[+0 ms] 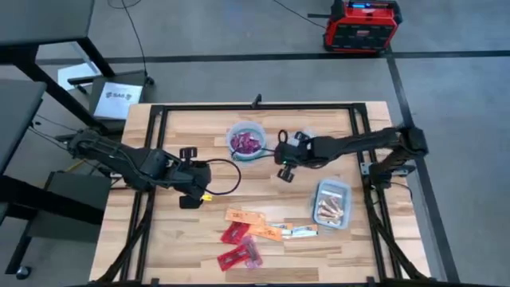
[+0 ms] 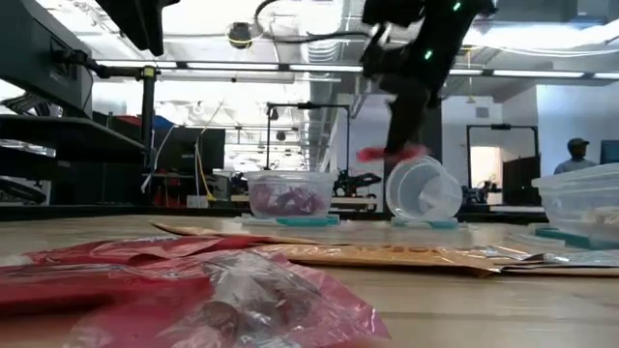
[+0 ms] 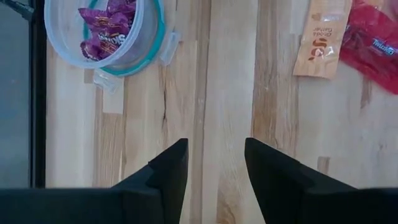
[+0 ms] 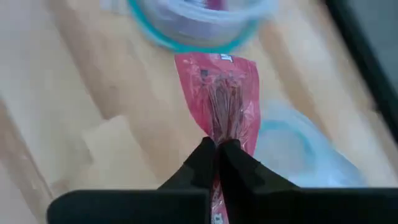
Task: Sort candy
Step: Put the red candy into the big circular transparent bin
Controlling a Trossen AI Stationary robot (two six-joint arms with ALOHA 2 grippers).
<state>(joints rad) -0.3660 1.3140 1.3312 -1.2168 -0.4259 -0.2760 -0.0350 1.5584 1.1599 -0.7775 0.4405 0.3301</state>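
My right gripper (image 4: 218,147) is shut on a red candy (image 4: 222,93) and holds it above the table. It stands between a clear round bowl (image 2: 287,196) of purple candy and a second clear bowl (image 2: 426,189) that lies tipped on its side. My left gripper (image 3: 214,163) hovers open over bare wood left of the middle, with nothing between its fingers. More red candy (image 1: 237,233), orange candy (image 1: 243,215) and a silver one (image 1: 300,231) lie flat on the near part of the table. My right gripper pinches the red candy's wrapper (image 4: 219,127) between its two fingertips, at a crumpled narrow part near one end. The fingers come from above, slanting down. The candy (image 2: 392,152) sticks out past the fingertips, lifted clear of the table.
A clear rectangular tub (image 1: 331,203) with whitish candy stands at the right. A black frame (image 1: 255,108) runs around the table top. Bare wood shows between the bowls and the loose candy. A red box (image 1: 360,25) stands on the floor beyond the table.
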